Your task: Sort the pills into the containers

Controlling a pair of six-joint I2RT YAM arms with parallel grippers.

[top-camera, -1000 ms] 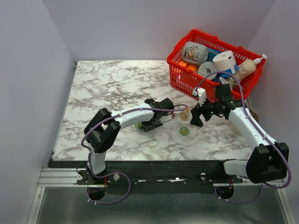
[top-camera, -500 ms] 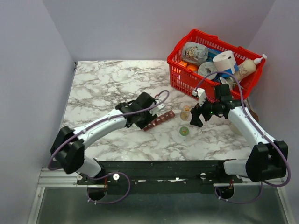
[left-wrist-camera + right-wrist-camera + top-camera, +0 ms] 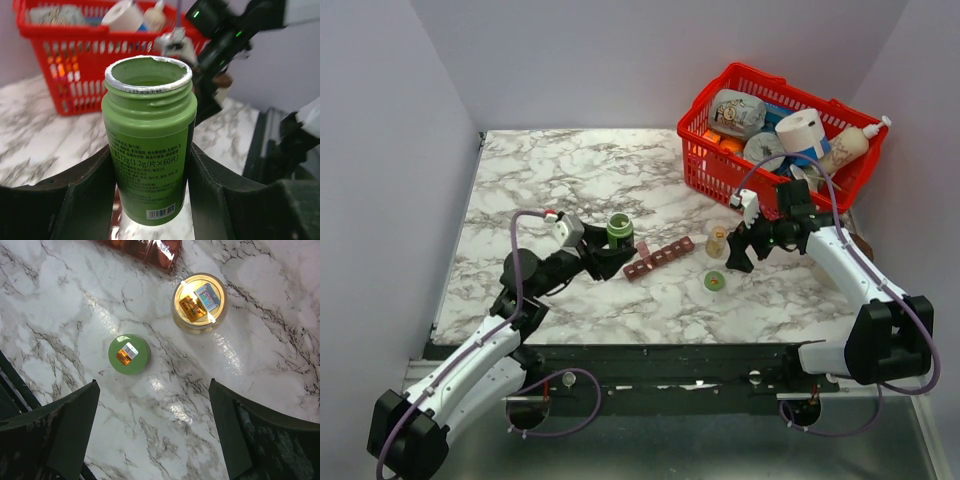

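Observation:
My left gripper is shut on an open green pill bottle, held upright just left of the reddish-brown pill-organiser strip. In the left wrist view the bottle fills the middle between my fingers, its foil-rimmed mouth uncapped. My right gripper is open and empty above the table, next to a small amber jar and a green cap. In the right wrist view the jar and the cap lie ahead of my open fingers, and the strip's end shows at the top.
A red plastic basket with a paper roll, bottles and packets stands at the back right of the marble table. It also shows behind the bottle in the left wrist view. Grey walls close in the left, back and right.
My left arm has lifted the green bottle upright, uncovering the organiser strip. The right arm has hardly moved.

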